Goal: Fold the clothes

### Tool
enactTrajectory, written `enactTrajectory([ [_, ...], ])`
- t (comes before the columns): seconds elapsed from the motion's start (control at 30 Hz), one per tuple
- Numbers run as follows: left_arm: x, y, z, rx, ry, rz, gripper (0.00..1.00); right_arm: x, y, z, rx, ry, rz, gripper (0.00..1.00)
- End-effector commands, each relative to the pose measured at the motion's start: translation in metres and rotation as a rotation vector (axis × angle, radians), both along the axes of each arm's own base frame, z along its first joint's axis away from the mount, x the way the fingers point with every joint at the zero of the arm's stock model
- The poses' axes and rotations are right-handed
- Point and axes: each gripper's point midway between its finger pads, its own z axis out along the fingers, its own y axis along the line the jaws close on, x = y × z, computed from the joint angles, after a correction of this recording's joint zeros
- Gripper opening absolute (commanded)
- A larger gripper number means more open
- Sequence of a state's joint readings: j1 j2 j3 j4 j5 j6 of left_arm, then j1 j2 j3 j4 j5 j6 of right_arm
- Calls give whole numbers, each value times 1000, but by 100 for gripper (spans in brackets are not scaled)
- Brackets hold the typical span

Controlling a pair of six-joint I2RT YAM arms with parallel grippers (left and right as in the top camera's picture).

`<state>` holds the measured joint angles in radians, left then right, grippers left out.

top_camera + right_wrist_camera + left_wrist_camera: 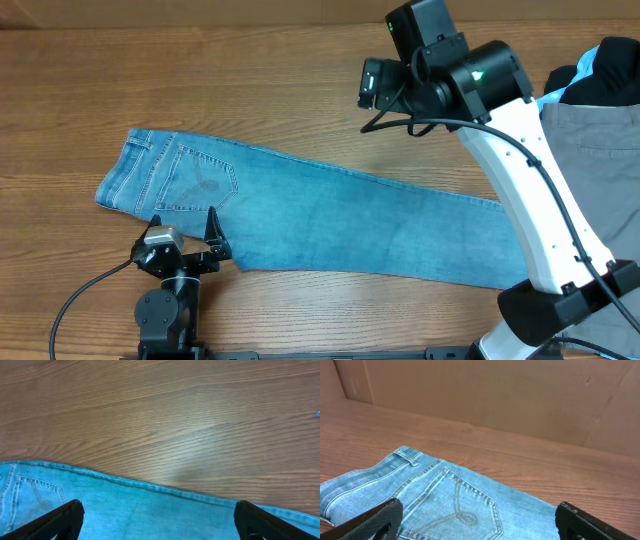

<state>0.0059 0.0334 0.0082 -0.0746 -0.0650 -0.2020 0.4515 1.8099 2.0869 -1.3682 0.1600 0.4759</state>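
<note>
The left gripper (185,243) sits nearest the robot, at the near edge of the jeans (350,215) beside the seat; its fingers stand wide apart and hold nothing, and in the left wrist view the stitched back pocket (460,505) lies between them with the waistband (407,455) beyond. The jeans lie flat and long across the wooden table (250,80), waist to the left, hems to the right, apparently folded leg on leg. Farther out, the right gripper (157,508) hangs over the far seam at about mid-leg, jaws spread wide and empty, bare wood beyond it. Furthest right is a pile of grey trousers (600,135), a black garment (605,85) and a scrap of pale blue cloth (552,97), well apart from the jeans.

The step looks like taking hold for the crosswise fold. Each gripper should come down on its edge and catch every layer, not just the top one; lift low and evenly so the denim does not drag or skew; lay edge squarely on edge.
</note>
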Motion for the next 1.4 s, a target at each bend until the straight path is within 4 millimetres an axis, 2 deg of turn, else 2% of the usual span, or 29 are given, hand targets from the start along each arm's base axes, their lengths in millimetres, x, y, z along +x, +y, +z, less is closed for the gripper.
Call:
enactTrajectory([
  [0.0,0,1,0,24,-2,4,100,1,2,1,17,-3,-1,100],
  [0.27,1,-4,7,6,-33,-20,100,1,2,1,16,-3,-1,100],
  [0.37,1,-22,23,8,-97,-127,100,1,2,1,17,-3,-2,100],
  [0.43,1,-28,35,26,-143,-160,100,1,2,1,16,-3,-1,100],
  [0.6,-3,-26,61,67,-173,-151,100,1,2,1,16,-3,-1,100],
  [0.77,2,-23,86,109,-89,-140,100,1,2,1,16,-3,-1,100],
  [0.9,28,-14,100,117,96,-121,100,1,2,1,16,-3,-1,100],
  [1.03,65,-4,96,119,341,-128,100,1,2,1,17,-3,-2,100],
  [1.17,111,-15,96,32,493,-255,100,1,2,1,16,-3,-1,100],
  [1.3,145,-19,81,-23,599,-303,100,1,2,1,16,-3,-1,100],
  [1.37,155,-11,65,-30,653,-264,100,1,2,1,16,-3,-1,100],
])
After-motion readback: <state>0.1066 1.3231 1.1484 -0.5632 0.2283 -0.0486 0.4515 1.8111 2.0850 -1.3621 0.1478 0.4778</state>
